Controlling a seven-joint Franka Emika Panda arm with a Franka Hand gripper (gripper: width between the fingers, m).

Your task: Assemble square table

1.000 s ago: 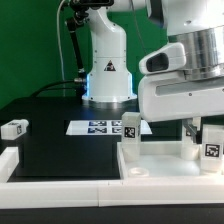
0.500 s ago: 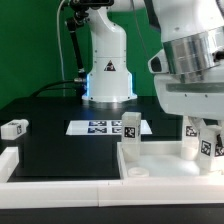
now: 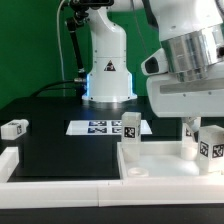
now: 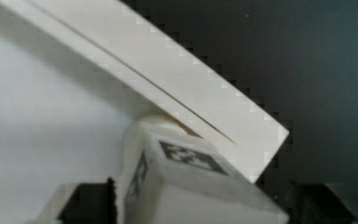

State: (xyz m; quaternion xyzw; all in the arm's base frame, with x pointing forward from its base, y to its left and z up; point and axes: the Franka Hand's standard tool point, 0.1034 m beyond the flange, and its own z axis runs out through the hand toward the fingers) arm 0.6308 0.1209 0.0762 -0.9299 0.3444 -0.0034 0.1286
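Wrist view has the gripper (image 4: 197,203) straddling a tagged leg (image 4: 179,160): its 2 dark fingers (image 4: 91,203) stand either side, and a dark strip of gap shows between the leg and at least 1 of them, so the jaws read as open and holding nothing. Over the last 1 s the exterior view shows the hand swung round about its own axis above that leg, which suggests the leg was given a turn in its socket and has just been let go, for a fresh bite or because it is seated. Whether it is fully down I cannot tell. It stands upright at the near corner of the tabletop (image 3: 165,160), toward the exterior view's right, close against the raised rim (image 4: 176,90). A standing leg (image 3: 129,127) is upright at the tabletop's far corner toward the exterior view's left. A loose leg (image 3: 14,127) lies well apart from the tabletop on that side, and the marker board (image 3: 98,127) lies behind the tabletop. Straight up from the tabletop looks free; sideways, the rim and the leg hem the fingers in.
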